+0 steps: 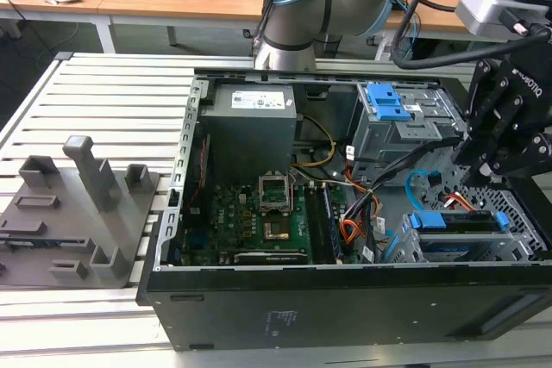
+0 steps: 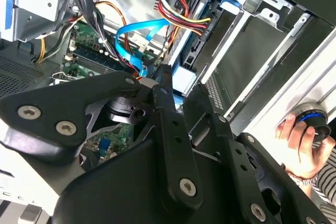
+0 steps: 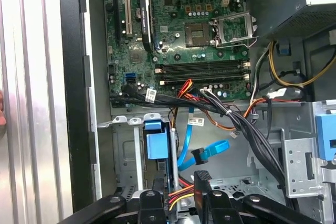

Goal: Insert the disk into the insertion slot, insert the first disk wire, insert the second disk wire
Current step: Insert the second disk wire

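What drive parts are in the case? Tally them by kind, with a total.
Blue-framed silver hard drive: 1
Low grey perforated metal drive cage: 1
Thin orange-red and black wire bundle: 1
Thin flat light-blue cable: 1
Total: 4

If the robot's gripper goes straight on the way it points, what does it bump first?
Most likely the orange-red wires, seen just past the open jaws of the gripper; the light-blue cable lies close by. Depth is unclear.
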Robot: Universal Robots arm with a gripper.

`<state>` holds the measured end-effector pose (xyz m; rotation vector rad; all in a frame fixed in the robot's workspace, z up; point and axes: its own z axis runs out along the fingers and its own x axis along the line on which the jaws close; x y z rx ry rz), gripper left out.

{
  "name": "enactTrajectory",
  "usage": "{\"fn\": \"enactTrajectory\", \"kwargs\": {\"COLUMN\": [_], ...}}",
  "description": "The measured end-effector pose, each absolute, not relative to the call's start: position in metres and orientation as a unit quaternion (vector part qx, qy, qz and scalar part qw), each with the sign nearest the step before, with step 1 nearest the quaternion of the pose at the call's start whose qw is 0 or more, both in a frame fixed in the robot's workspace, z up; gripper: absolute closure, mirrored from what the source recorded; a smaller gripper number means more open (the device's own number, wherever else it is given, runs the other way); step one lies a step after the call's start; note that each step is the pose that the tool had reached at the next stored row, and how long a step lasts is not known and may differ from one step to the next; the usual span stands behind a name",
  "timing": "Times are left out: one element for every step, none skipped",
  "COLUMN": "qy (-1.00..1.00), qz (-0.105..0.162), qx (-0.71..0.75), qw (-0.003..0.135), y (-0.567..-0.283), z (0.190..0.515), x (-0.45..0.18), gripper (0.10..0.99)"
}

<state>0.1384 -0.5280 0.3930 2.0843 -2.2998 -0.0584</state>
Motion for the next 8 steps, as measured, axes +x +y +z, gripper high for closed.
{"fn": "enactTrajectory", "kwargs": {"qy": [-0.741,-0.741,-0.741,-0.741,-0.74,-0.74,-0.74,-0.74], "qz": [-0.019,-0.019,-0.019,-0.019,-0.019,-0.019,-0.019,-0.019], "qx": [0.671,0.671,0.671,0.671,0.672,0.672,0.672,0.672], "qw": [0.019,0.019,0.019,0.019,0.019,0.019,0.019,0.019], "y": [-0.5269,-0.5254,-0.5245,-0.5227,-0.5216,-0.5208,-0.5197,-0.5185], "z": [0.393,0.3931,0.393,0.393,0.3929,0.3929,0.3928,0.3928], "x": [0.1384,0.1383,0.1383,0.1383,0.1384,0.1384,0.1383,0.1384], "gripper": [0.725,0.725,0.725,0.725,0.725,0.725,0.725,0.725]}}
